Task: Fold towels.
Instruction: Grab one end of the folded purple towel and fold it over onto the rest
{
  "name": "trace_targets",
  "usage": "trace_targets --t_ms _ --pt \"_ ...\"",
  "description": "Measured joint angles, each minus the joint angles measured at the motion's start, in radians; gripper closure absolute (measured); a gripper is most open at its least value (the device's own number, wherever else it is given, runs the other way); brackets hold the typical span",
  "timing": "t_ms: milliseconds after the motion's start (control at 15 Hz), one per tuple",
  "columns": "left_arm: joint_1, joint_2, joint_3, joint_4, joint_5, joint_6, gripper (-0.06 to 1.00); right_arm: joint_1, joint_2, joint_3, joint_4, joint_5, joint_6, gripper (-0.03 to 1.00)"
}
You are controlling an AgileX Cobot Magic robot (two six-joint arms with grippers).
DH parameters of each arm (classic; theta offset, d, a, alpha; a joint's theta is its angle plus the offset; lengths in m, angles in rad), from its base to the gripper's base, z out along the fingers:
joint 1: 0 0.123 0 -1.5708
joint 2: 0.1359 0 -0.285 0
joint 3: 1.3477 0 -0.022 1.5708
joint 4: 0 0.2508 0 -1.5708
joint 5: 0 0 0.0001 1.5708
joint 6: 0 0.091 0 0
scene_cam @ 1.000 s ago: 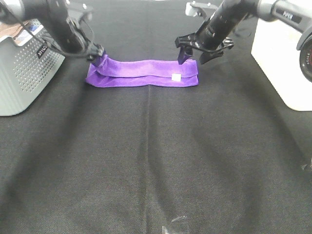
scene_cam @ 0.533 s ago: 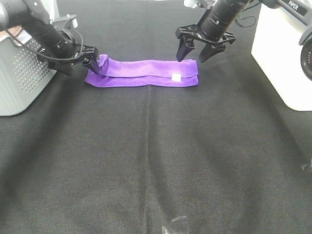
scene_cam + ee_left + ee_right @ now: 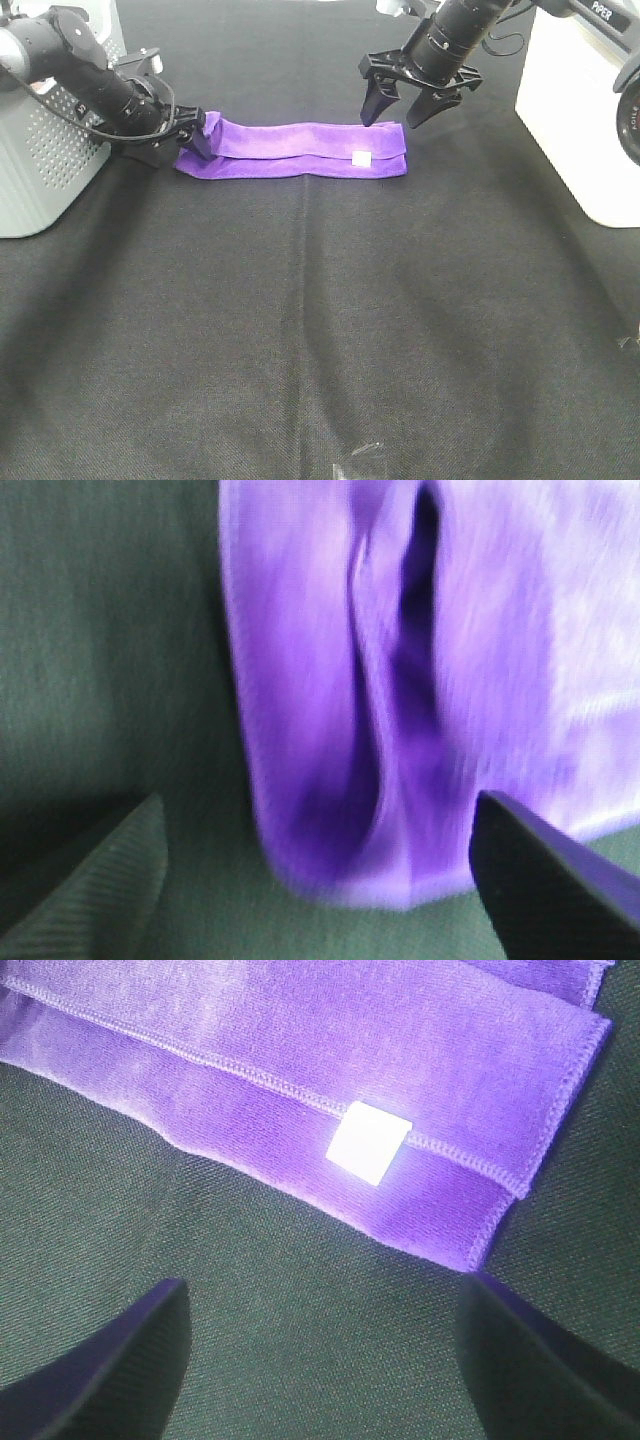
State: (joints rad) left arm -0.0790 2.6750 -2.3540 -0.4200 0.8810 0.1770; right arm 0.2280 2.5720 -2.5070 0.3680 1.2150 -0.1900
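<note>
Purple towel [image 3: 292,150] lies flat on the black counter [image 3: 300,330], toward the far side. It's folded into a long narrow strip running left-right. Two layers show, with the upper layer's hem set back from the near edge. White tag [image 3: 361,158] sits on top near the right end, on that hem.

Left gripper [image 3: 185,140] is low at the strip's left end, jaws apart, nothing clamped. In the left wrist view [image 3: 315,810] the towel [image 3: 330,680] end sits between the two tips, with a dark fold gap along its middle. The shot is blurred, so I can't tell if a tip touches the cloth.

Right gripper [image 3: 405,105] is over the far edge of the right end, pointing down, jaws apart. From the high view I can't tell if the tips are touching. In the right wrist view [image 3: 322,1282] both tips are spread with bare counter between them. Beyond them are the towel [image 3: 250,1090] and tag [image 3: 368,1141], and the layers are offset at the end corner.

Grey perforated basket [image 3: 40,170] sits at the counter's left edge, just beside the left arm. White box [image 3: 580,120] is at the right, well apart from the towel.
</note>
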Motion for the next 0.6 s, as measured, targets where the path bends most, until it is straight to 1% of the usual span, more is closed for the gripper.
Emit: trace_targets --t_ms 133,333,467,600 --pt "0.0 0.037 -0.065 -0.018 0.012 0.0 0.18 0.0 0.0 0.0 0.0 0.0 0.0 0.24" --pt "0.002 0.051 -0.083 -0.035 0.022 0.014 0.18 0.0 0.0 0.0 0.0 0.0 0.0 0.24" --pt "-0.008 0.056 -0.084 -0.067 0.02 0.05 0.18 0.0 0.0 0.0 0.001 0.0 0.0 0.24" --pt "-0.039 0.064 -0.085 -0.113 0.001 0.077 0.18 0.0 0.0 0.0 0.011 0.0 0.0 0.24"
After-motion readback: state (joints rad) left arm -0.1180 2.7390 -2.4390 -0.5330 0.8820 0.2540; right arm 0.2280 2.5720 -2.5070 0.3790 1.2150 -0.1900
